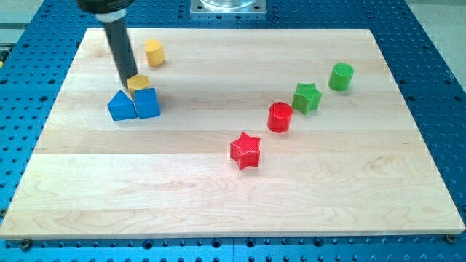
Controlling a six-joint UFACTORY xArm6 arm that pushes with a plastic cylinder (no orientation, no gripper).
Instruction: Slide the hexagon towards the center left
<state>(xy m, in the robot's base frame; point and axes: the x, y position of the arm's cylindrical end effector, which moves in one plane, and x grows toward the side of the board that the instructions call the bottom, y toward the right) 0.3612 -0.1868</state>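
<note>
- Tip (pixel 130 78) touching yellow hexagon (pixel 139 81) at its 9 o'clock; no fingers, bare rod.
- Hexagon far left, jammed against blue cube (pixel 147 102) at 6.
- Risk: push drags cube and blue wedge (pixel 121 106) along.
- Second yellow block (pixel 153 52) at 12, clear.

- My tip (pixel 129 81) sits down at the view's left, touching the left edge of the yellow hexagon (pixel 139 81).
- Hexagon is pressed against the blue cube (pixel 147 102), with the blue triangular block (pixel 121 106) beside it.
- Yellow cylinder (pixel 153 52) stands apart, nearer the top.
- Over on the right: green cylinder (pixel 341 76), green star (pixel 307 97), red cylinder (pixel 279 116), red star (pixel 245 150).
- All on the wooden board (pixel 218 204).
</note>
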